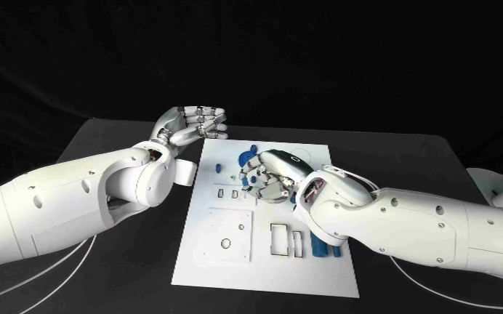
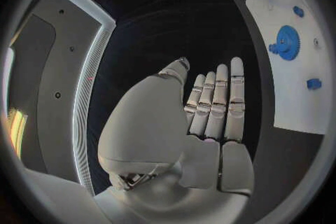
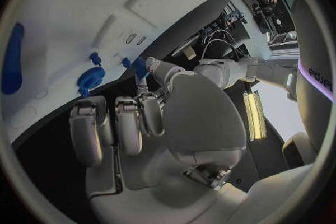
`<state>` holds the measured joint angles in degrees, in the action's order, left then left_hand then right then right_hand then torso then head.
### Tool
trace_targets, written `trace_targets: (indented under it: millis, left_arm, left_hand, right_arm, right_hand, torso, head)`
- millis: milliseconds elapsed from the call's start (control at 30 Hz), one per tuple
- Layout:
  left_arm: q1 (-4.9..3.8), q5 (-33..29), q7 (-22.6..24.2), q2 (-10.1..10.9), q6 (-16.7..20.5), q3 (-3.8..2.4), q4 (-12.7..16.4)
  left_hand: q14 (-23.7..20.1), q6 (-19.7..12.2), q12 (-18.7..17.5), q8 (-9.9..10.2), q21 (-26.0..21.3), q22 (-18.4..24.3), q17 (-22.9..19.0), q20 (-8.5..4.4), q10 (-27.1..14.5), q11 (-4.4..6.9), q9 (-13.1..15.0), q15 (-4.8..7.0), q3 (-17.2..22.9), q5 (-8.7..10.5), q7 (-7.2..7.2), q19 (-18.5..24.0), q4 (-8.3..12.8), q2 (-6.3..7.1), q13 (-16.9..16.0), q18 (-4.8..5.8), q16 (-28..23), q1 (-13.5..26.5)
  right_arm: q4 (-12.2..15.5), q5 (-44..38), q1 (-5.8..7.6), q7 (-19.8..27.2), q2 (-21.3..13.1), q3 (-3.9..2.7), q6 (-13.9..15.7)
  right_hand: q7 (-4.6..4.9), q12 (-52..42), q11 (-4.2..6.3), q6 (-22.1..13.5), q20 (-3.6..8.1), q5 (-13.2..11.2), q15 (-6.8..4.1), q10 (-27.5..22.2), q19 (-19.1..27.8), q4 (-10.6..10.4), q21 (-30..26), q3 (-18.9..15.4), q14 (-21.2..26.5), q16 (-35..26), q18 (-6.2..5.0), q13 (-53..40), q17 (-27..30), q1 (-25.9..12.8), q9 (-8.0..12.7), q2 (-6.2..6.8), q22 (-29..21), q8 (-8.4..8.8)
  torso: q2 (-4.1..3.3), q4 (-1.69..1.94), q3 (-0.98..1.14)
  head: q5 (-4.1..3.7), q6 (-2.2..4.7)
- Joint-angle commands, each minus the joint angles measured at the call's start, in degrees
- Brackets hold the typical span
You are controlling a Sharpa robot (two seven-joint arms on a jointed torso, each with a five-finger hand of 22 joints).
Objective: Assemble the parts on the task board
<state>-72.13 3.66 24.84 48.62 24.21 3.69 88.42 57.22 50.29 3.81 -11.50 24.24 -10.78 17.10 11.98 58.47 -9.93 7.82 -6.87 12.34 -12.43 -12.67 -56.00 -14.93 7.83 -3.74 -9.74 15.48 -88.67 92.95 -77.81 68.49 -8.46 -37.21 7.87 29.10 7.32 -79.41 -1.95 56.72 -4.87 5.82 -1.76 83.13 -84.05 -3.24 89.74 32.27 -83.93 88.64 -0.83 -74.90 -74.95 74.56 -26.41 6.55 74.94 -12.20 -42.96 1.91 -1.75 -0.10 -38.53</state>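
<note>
Task board (image 1: 225, 256) (one); left robot hand (image 1: 194, 125) empty, right robot hand (image 1: 275, 176) unclear.

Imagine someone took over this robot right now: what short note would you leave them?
Left hand: holds nothing, fingers together, raised off the white plate task board by its far left corner.
Right hand: curled fingers raised over the board's middle; a small blue piece sits at its fingertips, apparently pinched.
Round blue toothed gear is on the board; long blue pieces lie near the right edge.
Done: hard to tell. Left: the rectangular slots look unfilled.
</note>
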Motion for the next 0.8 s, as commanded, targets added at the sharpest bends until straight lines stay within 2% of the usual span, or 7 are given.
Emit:
trace_targets:
  millis: [33, 67, 300, 367, 800]
  left_arm:
    - [-0.06, -0.5, 0.1, -0.4, -1.1, -0.04, -0.1]
    - [-0.06, -0.5, 0.1, -0.4, -1.1, -0.04, -0.1]
    - [-0.07, -0.5, 0.0, -0.7, -1.2, -0.04, -0.2]
    - [-0.07, -0.5, -0.1, -0.7, -1.2, -0.04, -0.2]
    - [-0.08, -0.5, -0.2, -0.5, -1.2, -0.04, -0.1]
  left_hand:
    - [-0.3, -0.2, -0.1, 0.4, 0.3, -0.1, 0.1, 0.01, -0.2, 0.01, -0.1, -0.15, 0.4, 0.23, 0.01, 0.3, 0.0, 0.02, 0.0, -0.53, -0.2, -0.7]
    - [-0.3, -0.2, -0.1, 0.4, 0.3, -0.1, 0.1, 0.01, -0.2, 0.01, -0.1, -0.15, 0.4, 0.23, 0.01, 0.3, 0.0, 0.02, 0.0, -0.53, -0.2, -0.7]
    - [-0.3, -0.2, -0.1, 0.4, 0.3, -0.1, 0.1, 0.01, -0.2, 0.01, -0.1, -0.15, 0.4, 0.23, 0.01, 0.3, 0.0, 0.02, 0.0, -0.53, -0.2, -0.7]
    - [-0.3, -0.2, -0.1, 0.4, 0.3, -0.1, 0.1, 0.01, -0.2, 0.01, -0.1, -0.15, 0.4, 0.23, 0.01, 0.3, 0.0, 0.02, 0.0, -0.53, -0.2, -0.7]
    - [-0.3, -0.2, -0.1, 0.4, 0.3, -0.1, 0.1, 0.01, -0.2, 0.01, -0.1, -0.15, 0.4, 0.23, 0.01, 0.3, 0.0, 0.02, 0.0, -0.53, -0.2, -0.7]
  right_arm:
    - [-0.9, -4.8, -0.58, -4.0, 1.1, 0.07, -1.6]
    - [-1.2, -5.2, -0.84, -4.3, 1.6, 0.10, -1.7]
    - [-2.9, -7.3, -2.08, -5.2, 3.6, 0.22, -2.0]
    - [-3.1, -8.0, -2.28, -5.4, 3.9, 0.23, -2.1]
    - [-5.2, -9.2, -2.88, -6.2, 5.2, 0.32, -3.6]
  right_hand:
    - [-1.11, 0.3, 0.27, 0.6, 0.55, -0.1, -0.27, -0.3, -6.0, -0.2, 0.3, 0.1, -5.2, 0.1, 0.83, -5.7, -11.3, -0.7, -2.9, 0.13, 15.1, -3.42]
    - [-1.12, 0.3, 0.28, 0.6, 0.56, -0.1, -0.28, -0.3, -6.0, -0.2, 0.3, 0.1, -5.3, 0.1, 0.83, -5.7, -11.4, -0.8, -2.9, 0.20, 15.1, -3.45]
    - [-1.15, 0.3, 0.30, 0.6, 0.59, -0.1, -0.30, -0.2, -6.0, -0.2, 0.3, 0.0, -5.2, 0.1, 0.83, -5.7, -11.3, -1.0, -2.9, 0.35, 15.1, -3.52]
    - [-1.15, 0.3, 0.30, 0.6, 0.59, -0.1, -0.30, -0.2, -6.0, -0.2, 0.3, 0.0, -5.2, 0.1, 0.83, -5.7, -11.3, -1.0, -2.9, 0.35, 15.1, -3.52]
    - [-1.22, 0.2, 0.36, 0.6, 0.64, -0.2, -0.36, -0.1, -6.0, -0.3, 0.3, -0.1, -5.2, 0.1, 0.83, -5.8, -11.2, -1.5, -3.0, 0.66, 15.1, -3.69]
  torso:
    - [0.13, 0.12, -0.26]
    - [0.14, 0.12, -0.30]
    - [-0.02, 0.16, -0.09]
    - [-0.03, 0.13, -0.09]
    - [0.04, 0.10, -0.04]
  head:
    - [0.14, -0.30]
    - [0.17, -0.36]
    - [0.66, -0.75]
    - [0.77, -0.79]
    - [0.93, -1.06]
